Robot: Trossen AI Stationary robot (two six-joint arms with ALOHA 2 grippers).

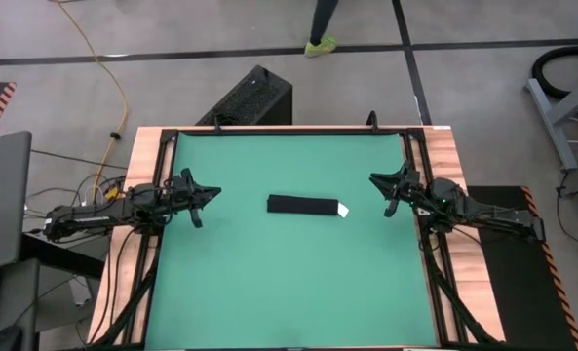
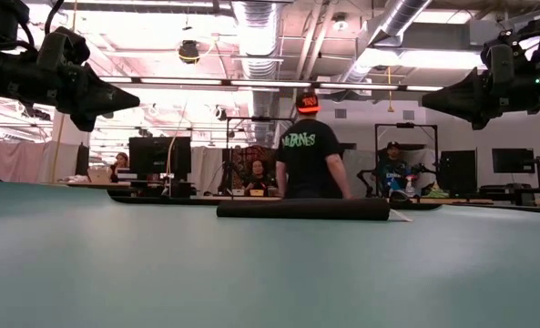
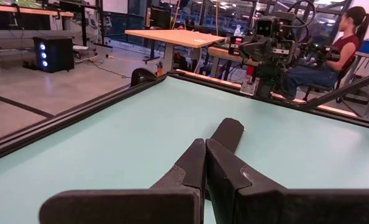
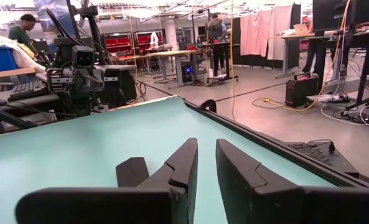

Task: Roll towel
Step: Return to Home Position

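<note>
I see the towel (image 1: pixel 303 206) lying as a narrow roll mid-table (image 1: pixel 269 292), well apart from both arms. My left tool (image 3: pixel 205 146) hangs near the left edge, fingers together. My right tool (image 4: pixel 207 146) hangs near the right edge, fingers slightly apart.

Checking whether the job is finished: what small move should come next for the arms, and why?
Probably only settling both arms to rest, without touching the towel. It lies as a narrow roll in the middle of the table. The left end effector, shut, and the right end effector, slightly open, hang raised at opposite sides, clear of it.
</note>
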